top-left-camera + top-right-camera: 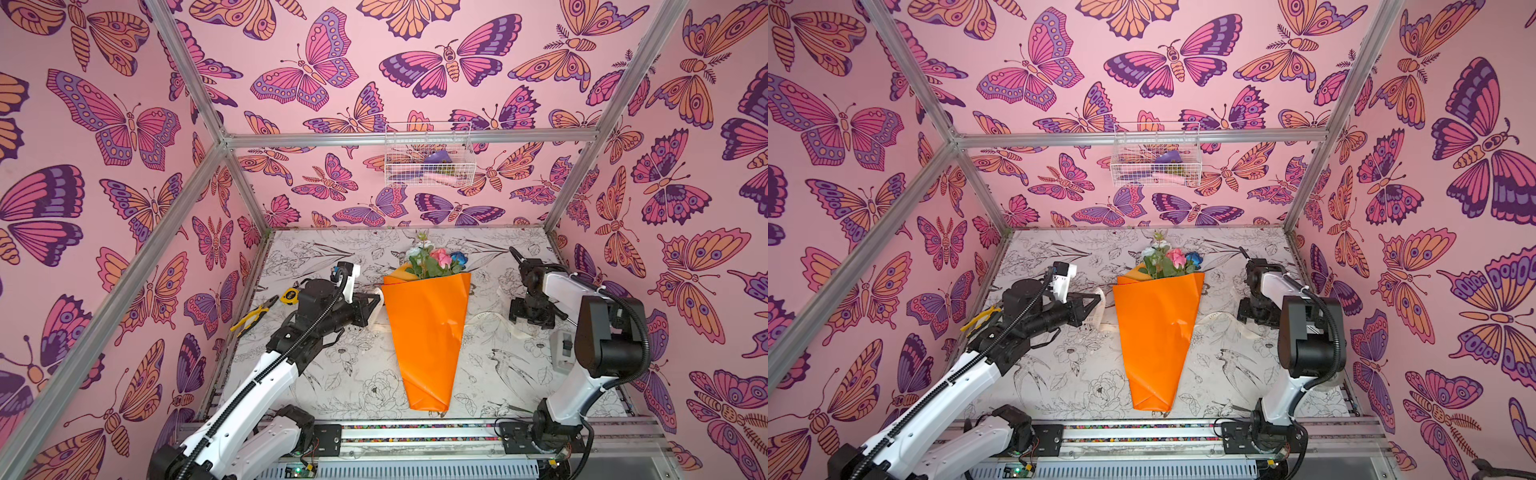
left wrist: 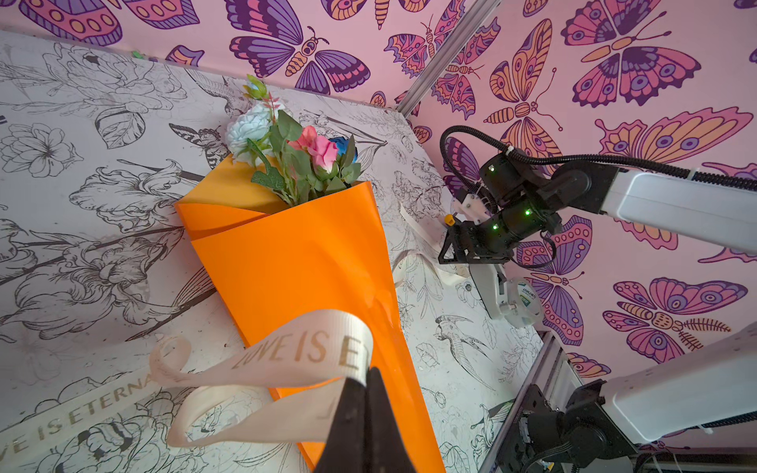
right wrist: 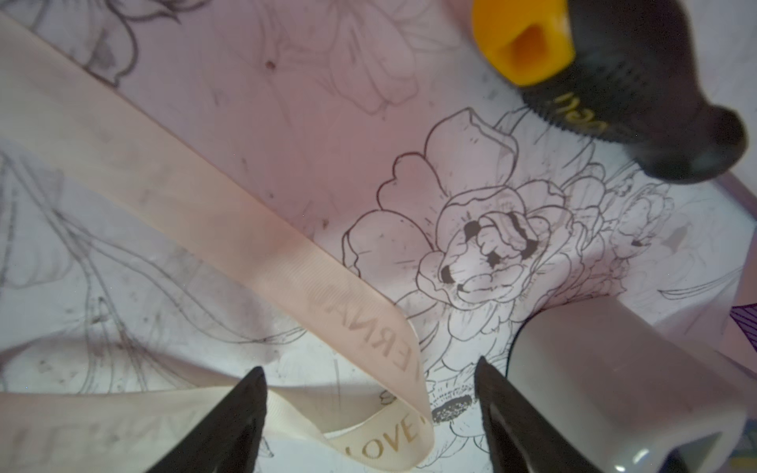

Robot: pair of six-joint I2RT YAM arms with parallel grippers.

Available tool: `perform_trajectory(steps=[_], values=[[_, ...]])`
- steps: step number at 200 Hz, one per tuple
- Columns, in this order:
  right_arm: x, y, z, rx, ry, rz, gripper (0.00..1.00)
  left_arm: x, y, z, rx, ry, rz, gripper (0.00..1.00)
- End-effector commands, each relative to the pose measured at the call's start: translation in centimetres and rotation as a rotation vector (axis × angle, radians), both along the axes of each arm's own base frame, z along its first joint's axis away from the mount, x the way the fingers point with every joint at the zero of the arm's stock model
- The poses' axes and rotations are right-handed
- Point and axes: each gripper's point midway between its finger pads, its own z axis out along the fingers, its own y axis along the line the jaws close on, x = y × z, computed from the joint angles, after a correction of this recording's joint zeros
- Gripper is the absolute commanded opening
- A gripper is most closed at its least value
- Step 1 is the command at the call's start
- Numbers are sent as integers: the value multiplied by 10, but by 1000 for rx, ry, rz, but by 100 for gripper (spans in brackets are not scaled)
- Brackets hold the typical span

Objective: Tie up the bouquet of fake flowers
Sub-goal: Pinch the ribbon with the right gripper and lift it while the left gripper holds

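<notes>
Left gripper [image 2: 366,379] clamped on the ribbon [image 2: 295,348], I should centre my wide right gripper [image 3: 368,364] over its right-hand loop before closing.

**Top views, pair:** high over the near edge of the table [image 1: 361,374], facing down and forward. Both show the whole table, both arms and the bouquet [image 1: 1154,332], barely offset sideways.

**Left wrist view:** well above the table, close behind the left gripper [image 2: 362,374], looking across ribbon [image 2: 295,352] and bouquet to the right arm [image 2: 655,204].

**Right wrist view:** very near the table, facing down past the right gripper [image 3: 368,364]; shares the ribbon.
</notes>
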Motion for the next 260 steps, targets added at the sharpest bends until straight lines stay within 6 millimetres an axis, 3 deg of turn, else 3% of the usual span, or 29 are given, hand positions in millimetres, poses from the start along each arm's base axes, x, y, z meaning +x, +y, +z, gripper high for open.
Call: perform_trajectory(steps=[1, 17, 47, 77, 92, 124, 133, 200, 236, 260], values=[[5, -3, -4, 24, -3, -6, 71, 0, -4, 9, -15, -24, -19, 0], [4, -6, -10, 43, 0, -23, 54, 1, -5, 8, -18, -21, -19, 0], [2, -12, -15, 58, -3, -51, 37, 3, -5, 8, -20, -19, -13, 0], [9, -19, -5, 26, -37, -59, 1, 3, -5, 9, -23, -20, -15, 0], [10, -26, 10, -18, -61, -73, 0, 3, -5, 9, -24, -20, -13, 0], [5, -37, 69, -111, -200, -108, 0, 4, -3, 8, -24, -18, 4, 0], [2, -38, 97, -133, -277, -117, 0, 5, -2, 8, -22, -18, 14, 0], [-44, -39, 244, -198, -713, -162, 0, 11, 4, 6, -36, -13, 80, 0], [-55, -41, 301, -233, -812, -140, 0, 10, 3, 11, -53, -26, 73, 0], [-54, -34, 325, -205, -861, -105, 0, 11, 0, 10, -55, -24, 70, 0]])
